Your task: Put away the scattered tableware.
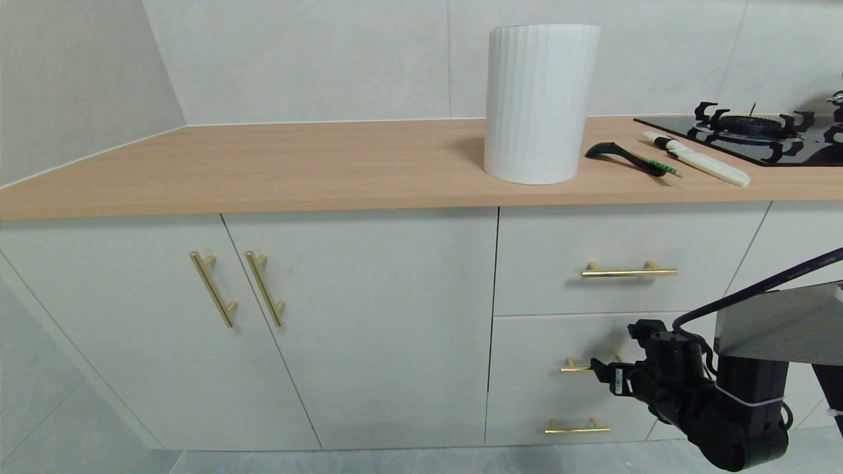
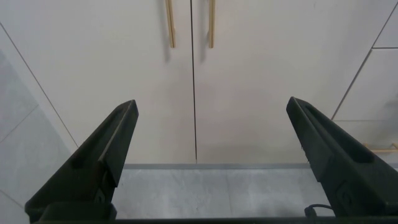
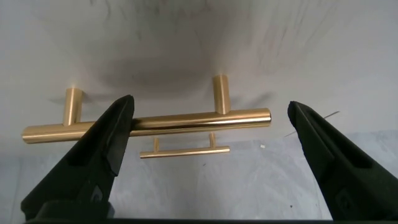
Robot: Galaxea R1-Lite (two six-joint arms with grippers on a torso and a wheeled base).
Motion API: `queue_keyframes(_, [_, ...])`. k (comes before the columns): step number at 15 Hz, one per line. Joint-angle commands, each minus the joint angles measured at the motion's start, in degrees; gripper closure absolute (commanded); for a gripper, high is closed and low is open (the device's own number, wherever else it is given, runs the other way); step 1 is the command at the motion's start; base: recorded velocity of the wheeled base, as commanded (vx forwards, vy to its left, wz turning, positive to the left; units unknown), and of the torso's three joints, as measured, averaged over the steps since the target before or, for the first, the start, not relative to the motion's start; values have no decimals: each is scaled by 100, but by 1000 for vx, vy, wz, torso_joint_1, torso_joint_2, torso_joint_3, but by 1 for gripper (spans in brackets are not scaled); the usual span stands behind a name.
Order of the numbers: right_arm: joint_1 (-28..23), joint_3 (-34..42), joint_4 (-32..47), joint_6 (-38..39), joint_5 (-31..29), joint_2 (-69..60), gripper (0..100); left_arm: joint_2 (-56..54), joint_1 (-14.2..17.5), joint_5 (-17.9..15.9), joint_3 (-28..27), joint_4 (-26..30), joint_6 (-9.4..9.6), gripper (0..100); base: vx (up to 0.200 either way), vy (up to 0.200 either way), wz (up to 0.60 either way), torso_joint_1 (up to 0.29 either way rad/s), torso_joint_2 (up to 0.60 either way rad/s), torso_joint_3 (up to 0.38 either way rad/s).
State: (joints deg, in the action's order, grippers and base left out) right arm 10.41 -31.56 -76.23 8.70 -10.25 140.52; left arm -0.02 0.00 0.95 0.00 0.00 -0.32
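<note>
The right end effector [image 3: 209, 107] was spread wide open and empty, with its fingers [image 3: 99, 155] set to either side of the middle drawer's brass bar handle [image 3: 186, 122]. Contact could not be judged. The left end effector [image 2: 211, 106] was likewise held wide open and empty, faced toward the pale cupboard doors [image 2: 261, 93]. On the wooden bench [image 1: 296, 164], a black-handled utensil [image 1: 622, 157] and a white sheathed knife [image 1: 701, 164] were laid at 3 o'clock of a tall white ribbed cylinder [image 1: 537, 99], near a black glass gas hob [image 1: 790, 143].
</note>
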Motion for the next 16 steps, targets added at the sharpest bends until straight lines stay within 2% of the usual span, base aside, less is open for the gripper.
queue_keyframes(1, [5,1,55,0,6,28,0,2,0,2,0,0,-3,0,0,0,0,0,0,0])
queue_keyframes(8, [5,36,55,-9,6,46,0,2,0,2,0,0,-3,0,0,0,0,0,0,0])
queue_keyframes(12, [14,634,108,-238,50,-605,0,2,0,2,0,0,-3,0,0,0,0,0,0,0])
queue_keyframes(14, [154,818,451,-352,67,-1132,0,2,0,2,0,0,-3,0,0,0,0,0,0,0])
queue_keyframes(15, [242,889,855,-369,67,-1572,0,2,0,2,0,0,-3,0,0,0,0,0,0,0])
queue_keyframes(16, [418,906,1585,-378,67,-2327,0,2,0,2,0,0,-3,0,0,0,0,0,0,0])
